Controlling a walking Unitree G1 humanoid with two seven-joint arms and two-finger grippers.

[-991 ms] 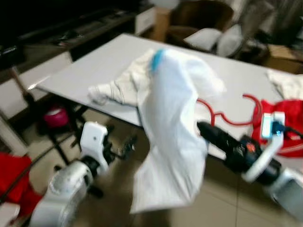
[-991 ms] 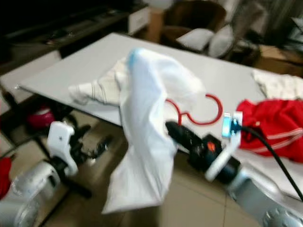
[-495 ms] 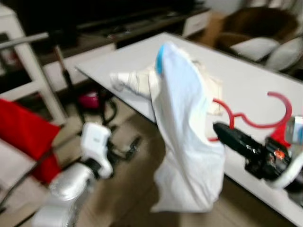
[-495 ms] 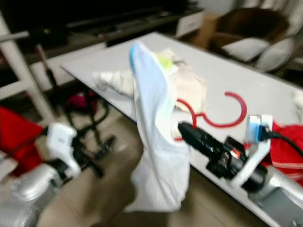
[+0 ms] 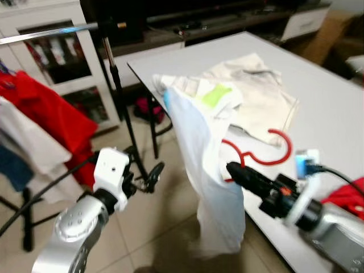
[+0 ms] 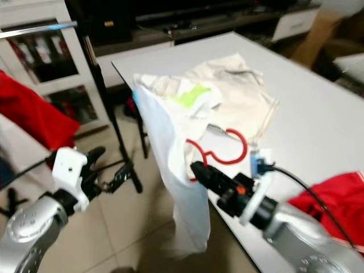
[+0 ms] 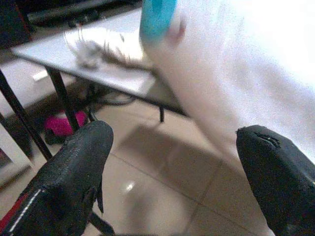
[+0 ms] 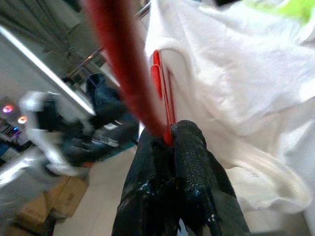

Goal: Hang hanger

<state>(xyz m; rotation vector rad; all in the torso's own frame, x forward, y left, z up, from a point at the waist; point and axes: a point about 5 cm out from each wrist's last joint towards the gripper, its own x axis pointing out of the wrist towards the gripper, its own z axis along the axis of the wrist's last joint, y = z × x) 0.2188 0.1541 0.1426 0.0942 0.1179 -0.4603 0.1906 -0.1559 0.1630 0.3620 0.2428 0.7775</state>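
Hanger (image 5: 257, 149), a curved red plastic rod, carried a limp white cloth shirt (image 5: 213, 187) hanging beside the table (image 5: 335, 114). Right gripper (image 5: 232, 168) clenched its neck; left gripper (image 5: 154, 172) hovered spread, holding nothing.

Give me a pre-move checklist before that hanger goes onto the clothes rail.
1. Right gripper clamped on the red hanger: ok.
2. White garment draped on the hanger, hanging past the table edge: ok.
3. Hanger hook free of the beige cloth lying on the table: cannot tell.
4. Clothes rail within reach: not ok, it is off to the robot's left.
5. Left gripper open and empty: ok.
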